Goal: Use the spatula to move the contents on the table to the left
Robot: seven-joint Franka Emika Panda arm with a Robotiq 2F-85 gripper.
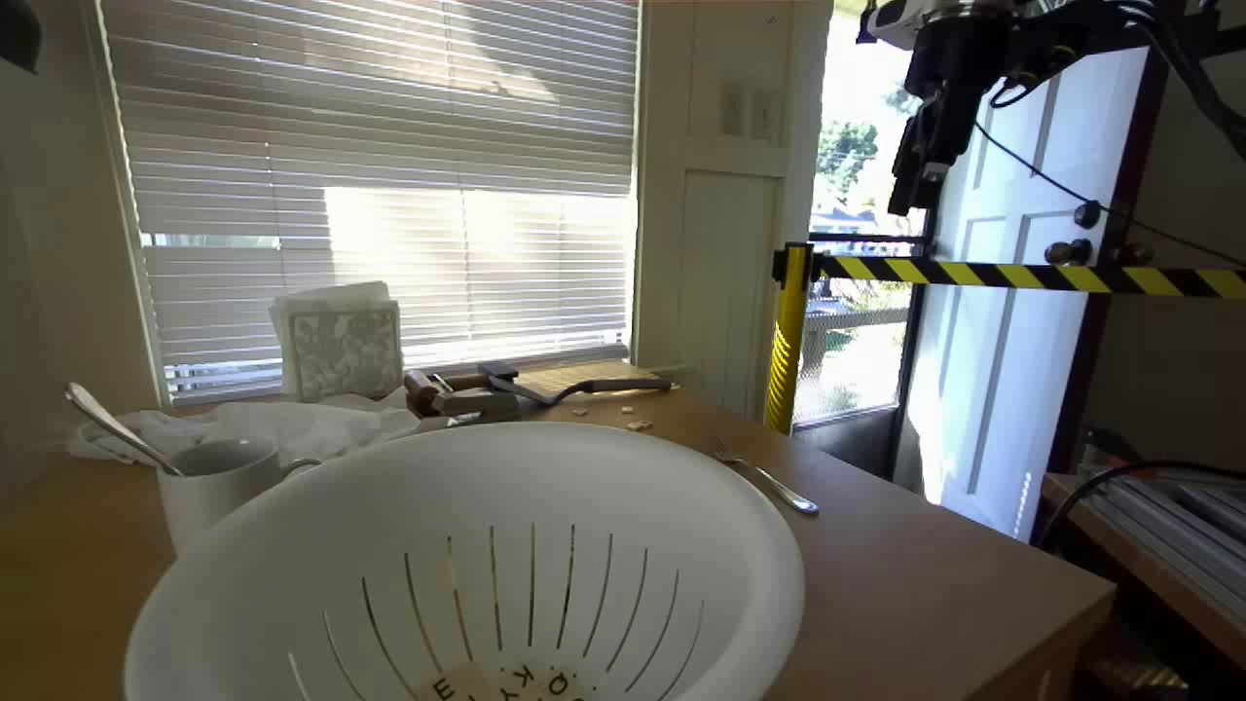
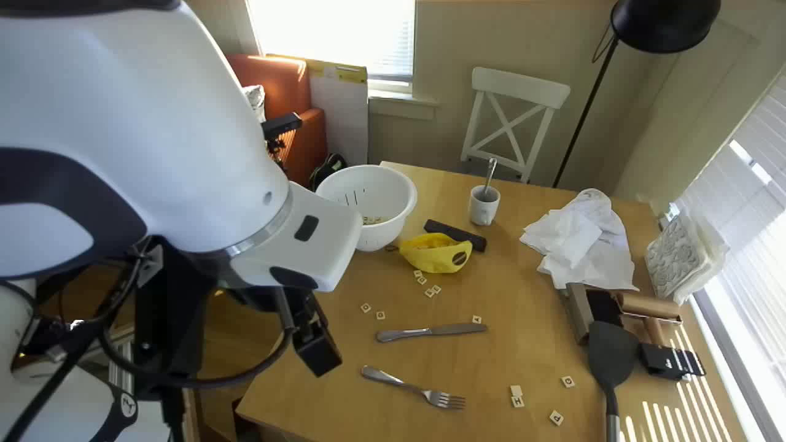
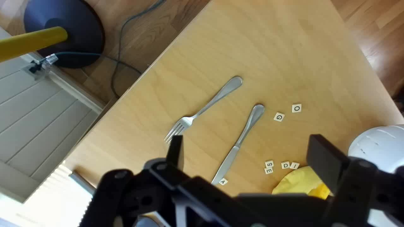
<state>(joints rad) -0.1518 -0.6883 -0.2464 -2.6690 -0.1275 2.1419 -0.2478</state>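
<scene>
Spatula [image 2: 611, 362] on the tabletop [image 2: 522, 350], near the window blinds [image 1: 380, 127].
Its dark head lies just beside a black block [image 2: 670, 361] (whether they touch, I cannot tell). Letter tiles [image 2: 517, 401] are scattered near its handle, others by the knife [image 2: 430, 332] and yellow pouch [image 2: 433, 261]. Well apart from the spatula, the end effector [image 3: 246, 146] hangs higher than the tabletop, fingers wide apart, holding nothing.

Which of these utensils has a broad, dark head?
The spatula, lower right in an exterior view; the fork and knife are silvery throughout, and the utensil in the mug shows only silvery metal.
</scene>
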